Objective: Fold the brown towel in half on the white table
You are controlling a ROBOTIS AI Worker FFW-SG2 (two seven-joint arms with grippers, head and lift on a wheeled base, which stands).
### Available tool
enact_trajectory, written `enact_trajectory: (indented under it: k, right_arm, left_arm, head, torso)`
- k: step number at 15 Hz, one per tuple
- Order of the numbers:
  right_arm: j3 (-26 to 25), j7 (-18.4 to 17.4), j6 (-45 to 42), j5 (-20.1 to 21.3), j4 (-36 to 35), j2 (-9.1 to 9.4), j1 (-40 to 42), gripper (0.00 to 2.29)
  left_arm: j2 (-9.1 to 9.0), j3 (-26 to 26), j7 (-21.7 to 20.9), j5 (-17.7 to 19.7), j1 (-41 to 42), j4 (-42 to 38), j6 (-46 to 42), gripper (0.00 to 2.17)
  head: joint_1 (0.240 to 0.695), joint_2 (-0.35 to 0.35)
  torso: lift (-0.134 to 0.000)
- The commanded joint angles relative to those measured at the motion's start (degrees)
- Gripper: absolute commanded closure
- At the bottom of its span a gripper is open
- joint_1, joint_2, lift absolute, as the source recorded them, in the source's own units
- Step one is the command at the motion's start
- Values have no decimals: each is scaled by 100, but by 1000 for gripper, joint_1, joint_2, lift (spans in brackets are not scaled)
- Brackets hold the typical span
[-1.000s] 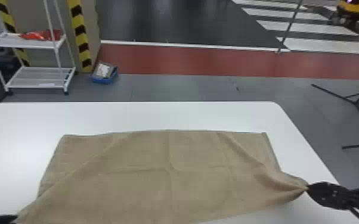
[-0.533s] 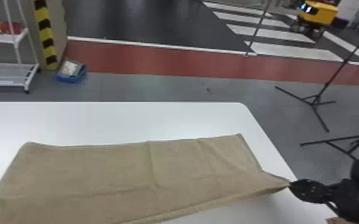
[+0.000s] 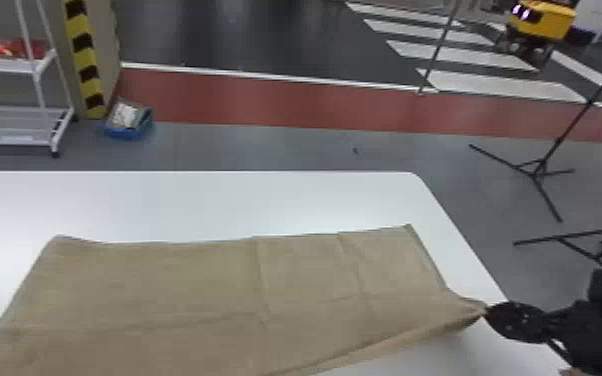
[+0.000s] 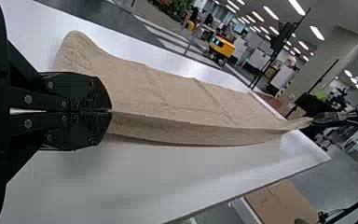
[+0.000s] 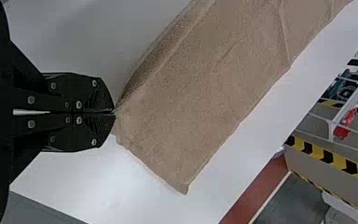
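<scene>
The brown towel (image 3: pixel 205 295) lies on the white table (image 3: pixel 190 200), its far edge flat and its near right corner pulled toward the table's right edge. At that corner my right gripper (image 3: pixel 487 312) is shut on the towel. In the right wrist view the fingertips of my right gripper (image 5: pixel 114 112) pinch the corner of the towel (image 5: pixel 205 88). In the left wrist view my left gripper (image 4: pixel 111 111) is shut on another corner of the towel (image 4: pixel 177 100), and the near edge hangs as a slack double layer between the two grippers.
Beyond the table are a white shelf rack (image 3: pixel 10 135) and a blue bin (image 3: pixel 127 127) at left, and a black tripod (image 3: pixel 540 172) at right. A yellow vehicle (image 3: pixel 542 20) stands far back. A cardboard box (image 4: pixel 282 203) is below the table's edge.
The head view has swung, first rightward, then slightly back. My left gripper has left the head view's lower left corner. Both corners stay held, and the towel's far edge looks much the same.
</scene>
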Motion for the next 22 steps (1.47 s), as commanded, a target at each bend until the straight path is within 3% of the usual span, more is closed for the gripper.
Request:
enact_trajectory:
  k: [1,3,6,11,15,22]
  right_arm:
    - [19,12,206,50,-38,-30,-270,2256]
    - [54,12,575,111,15,-110,-577,2256]
    - [450,3,945,445,226,-215,-1008,2256]
    - [1381,-84,1560,1113,973,-461,-2168,2256]
    - [1900,-181,1613,1570,1289,-435,-2608,2256]
    - [2181,-480,1577,1904,2010,-452,-3153,2256]
  left_arm:
    - [-4,18,-231,-61,-225,-444,728,1889]
    - [-12,1,-327,-140,-638,-708,1502,1889]
    - [-4,-254,-442,-852,-1429,-682,2345,1889]
    - [40,-896,-582,-1687,-2343,-392,3523,1889]
    - [32,-1159,-530,-1872,-2712,-110,3752,1885]
    - [32,-1423,-248,-2135,-3178,355,3927,1885]
  head:
    - [695,-246]
    - [695,-225]
    - [695,-190]
    - [695,-152]
    - [695,-132]
    - [695,-129]
  torso:
    - [-126]
    - [-126]
    - [-126]
    - [-126]
    - [-126]
    - [-126]
